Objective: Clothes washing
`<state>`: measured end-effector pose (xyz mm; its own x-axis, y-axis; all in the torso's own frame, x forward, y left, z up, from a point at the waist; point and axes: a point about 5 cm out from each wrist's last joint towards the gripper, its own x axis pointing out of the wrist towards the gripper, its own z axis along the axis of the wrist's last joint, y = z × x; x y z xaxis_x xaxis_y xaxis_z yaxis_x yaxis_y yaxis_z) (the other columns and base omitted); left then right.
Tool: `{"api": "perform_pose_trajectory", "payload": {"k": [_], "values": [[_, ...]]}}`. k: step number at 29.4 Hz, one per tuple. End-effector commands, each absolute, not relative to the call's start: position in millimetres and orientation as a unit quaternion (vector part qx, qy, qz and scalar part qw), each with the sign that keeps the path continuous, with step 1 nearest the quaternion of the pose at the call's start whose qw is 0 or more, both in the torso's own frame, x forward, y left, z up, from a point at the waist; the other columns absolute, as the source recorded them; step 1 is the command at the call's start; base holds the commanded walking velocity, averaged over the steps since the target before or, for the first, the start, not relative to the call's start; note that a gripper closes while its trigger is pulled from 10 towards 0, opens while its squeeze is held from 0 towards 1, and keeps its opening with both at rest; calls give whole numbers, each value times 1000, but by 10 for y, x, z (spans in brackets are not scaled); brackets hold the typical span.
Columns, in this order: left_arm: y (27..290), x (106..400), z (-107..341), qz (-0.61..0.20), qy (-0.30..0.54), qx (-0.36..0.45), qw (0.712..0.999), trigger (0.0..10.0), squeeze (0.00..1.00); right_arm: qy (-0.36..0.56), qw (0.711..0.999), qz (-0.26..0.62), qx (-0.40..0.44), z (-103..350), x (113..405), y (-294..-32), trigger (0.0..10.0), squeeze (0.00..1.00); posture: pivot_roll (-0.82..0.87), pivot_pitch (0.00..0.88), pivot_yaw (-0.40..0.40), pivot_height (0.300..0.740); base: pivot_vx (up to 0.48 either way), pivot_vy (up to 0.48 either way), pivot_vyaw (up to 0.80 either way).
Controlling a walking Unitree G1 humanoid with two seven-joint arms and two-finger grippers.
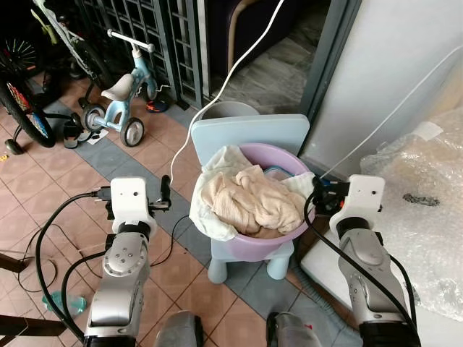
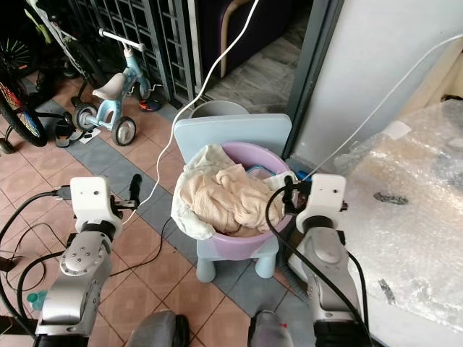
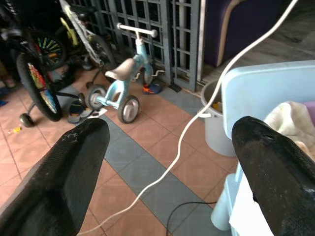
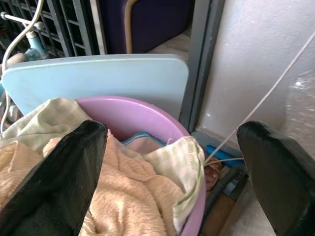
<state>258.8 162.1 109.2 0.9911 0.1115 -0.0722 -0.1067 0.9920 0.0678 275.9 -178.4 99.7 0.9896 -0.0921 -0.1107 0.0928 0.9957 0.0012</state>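
A purple basin (image 1: pixel 262 246) stands on a small light-blue chair (image 1: pixel 246 131) right in front of me. It is heaped with peach towelling clothes (image 1: pixel 249 199), and a white-and-green checked cloth (image 4: pixel 179 160) hangs over its rim. My left gripper (image 1: pixel 145 189) hovers left of the basin, open and empty, fingers (image 3: pixel 64 167) wide apart. On the basin's right side my right gripper (image 1: pixel 338 195) is close to the rim, also open, with the rim and clothes between its fingers (image 4: pixel 64 177) in the right wrist view.
A white cable (image 1: pixel 239 65) runs from above down past the chair to the tiled floor. A grey bucket (image 1: pixel 228 110) sits behind the chair. A child's tricycle (image 1: pixel 123 94) and a bicycle (image 1: pixel 22 94) stand at the left by a metal gate (image 1: pixel 145 29). A bubble-wrapped bulk (image 1: pixel 419 195) fills the right.
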Motion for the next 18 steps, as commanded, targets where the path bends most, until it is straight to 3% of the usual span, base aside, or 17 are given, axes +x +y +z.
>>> {"api": "perform_pose_trajectory", "payload": {"k": [1,5,7,14,18], "values": [[1628,2551,1100,53,39,38,997,10000,0,58,997,-59,-8,1021,2737,-1814,10000,0,61,198,42,740,0,0,0],[1612,2565,1055,38,51,47,997,10000,0,50,995,-51,-65,1014,2707,-1738,10000,0,51,196,44,740,0,0,0],[1569,2595,1058,22,54,41,997,10000,0,50,997,-63,3,1014,2689,-1696,10000,0,48,171,60,740,0,0,0],[1425,2660,1031,-23,59,41,997,10000,0,30,997,-73,-23,1083,2727,-1743,10000,0,20,137,114,740,0,0,0],[1428,2697,1015,-29,61,41,997,10000,0,21,997,-80,-7,1083,2708,-1791,10000,0,4,127,88,740,0,0,0]]}}
